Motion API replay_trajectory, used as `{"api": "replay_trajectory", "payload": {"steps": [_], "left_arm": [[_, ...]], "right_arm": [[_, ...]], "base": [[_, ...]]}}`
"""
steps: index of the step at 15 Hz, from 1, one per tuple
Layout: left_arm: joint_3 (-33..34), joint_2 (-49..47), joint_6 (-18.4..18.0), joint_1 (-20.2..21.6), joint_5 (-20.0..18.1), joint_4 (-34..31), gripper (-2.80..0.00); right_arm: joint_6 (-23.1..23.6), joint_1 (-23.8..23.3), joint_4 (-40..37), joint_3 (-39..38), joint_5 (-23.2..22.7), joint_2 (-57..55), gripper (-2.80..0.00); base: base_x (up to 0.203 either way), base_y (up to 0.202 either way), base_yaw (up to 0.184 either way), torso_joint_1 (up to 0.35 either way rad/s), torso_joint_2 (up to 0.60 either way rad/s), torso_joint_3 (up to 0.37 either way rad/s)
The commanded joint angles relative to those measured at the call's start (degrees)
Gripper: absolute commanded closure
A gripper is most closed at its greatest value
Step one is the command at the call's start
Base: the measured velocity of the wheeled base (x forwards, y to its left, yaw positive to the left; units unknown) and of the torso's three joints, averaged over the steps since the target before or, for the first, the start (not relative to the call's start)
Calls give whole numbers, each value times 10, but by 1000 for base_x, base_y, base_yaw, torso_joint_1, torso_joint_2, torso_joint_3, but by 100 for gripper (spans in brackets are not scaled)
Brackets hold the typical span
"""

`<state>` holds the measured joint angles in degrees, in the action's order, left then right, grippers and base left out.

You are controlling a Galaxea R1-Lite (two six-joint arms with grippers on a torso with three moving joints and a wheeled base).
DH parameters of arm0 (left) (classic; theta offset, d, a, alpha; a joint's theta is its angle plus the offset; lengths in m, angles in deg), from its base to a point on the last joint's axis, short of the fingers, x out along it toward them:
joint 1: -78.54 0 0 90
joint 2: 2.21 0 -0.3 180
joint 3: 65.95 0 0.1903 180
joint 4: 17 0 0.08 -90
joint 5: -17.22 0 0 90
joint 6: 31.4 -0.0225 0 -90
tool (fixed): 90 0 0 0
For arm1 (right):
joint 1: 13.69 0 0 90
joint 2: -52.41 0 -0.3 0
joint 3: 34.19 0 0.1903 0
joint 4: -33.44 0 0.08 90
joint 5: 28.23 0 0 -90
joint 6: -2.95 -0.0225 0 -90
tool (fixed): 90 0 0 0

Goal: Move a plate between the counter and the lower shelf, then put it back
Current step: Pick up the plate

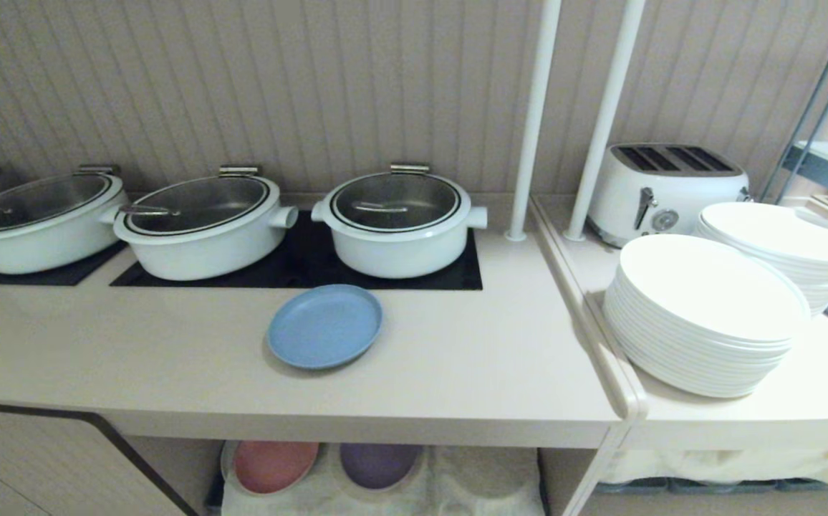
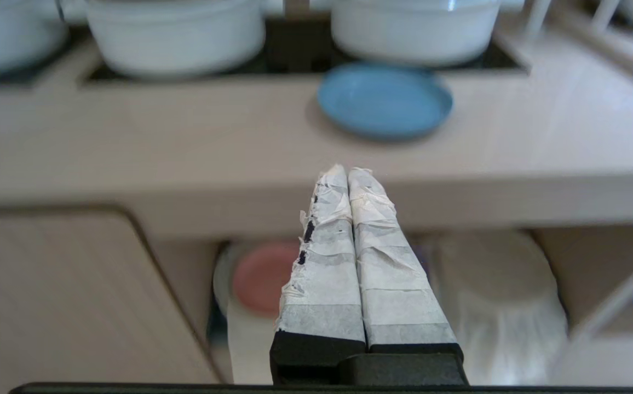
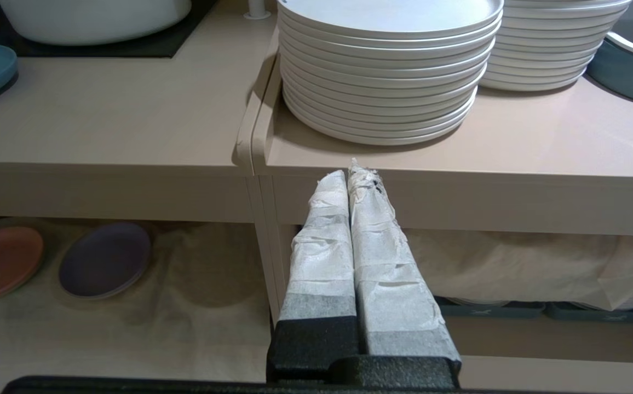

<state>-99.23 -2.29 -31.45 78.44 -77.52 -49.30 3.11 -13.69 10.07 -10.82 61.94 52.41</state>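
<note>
On the counter, just in front of the black hob panel and the nearest white pot, sits the plate — small, light blue, matte, flat on its base. It looks stiff and light, probably not slippery; the low raised rim at its near edge seems the only place to pinch. Both the left gripper and right gripper have their taped fingers pressed together, holding nothing — both short of the counter's front edge.

A beige wall of vertical ribbed panels is seen behind. Two white round poles are stood against it. A grey metal rack is placed at right.
</note>
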Motion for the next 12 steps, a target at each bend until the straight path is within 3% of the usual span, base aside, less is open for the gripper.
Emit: {"api": "replay_trajectory", "payload": {"steps": [1, 5, 12], "left_arm": [[-32, -4, 0, 0, -1, -64, 0], [-64, -68, 1, -1, -4, -91, 0], [-158, -328, 15, -2, 2, -91, 0]], "right_arm": [[0, 0, 0, 0, 0, 0, 0], [0, 0, 0, 0, 0, 0, 0], [0, 0, -1, 0, 0, 0, 0]], "base": [[0, 0, 0, 0, 0, 0], [0, 0, 0, 0, 0, 0], [0, 0, 0, 0, 0, 0]]}}
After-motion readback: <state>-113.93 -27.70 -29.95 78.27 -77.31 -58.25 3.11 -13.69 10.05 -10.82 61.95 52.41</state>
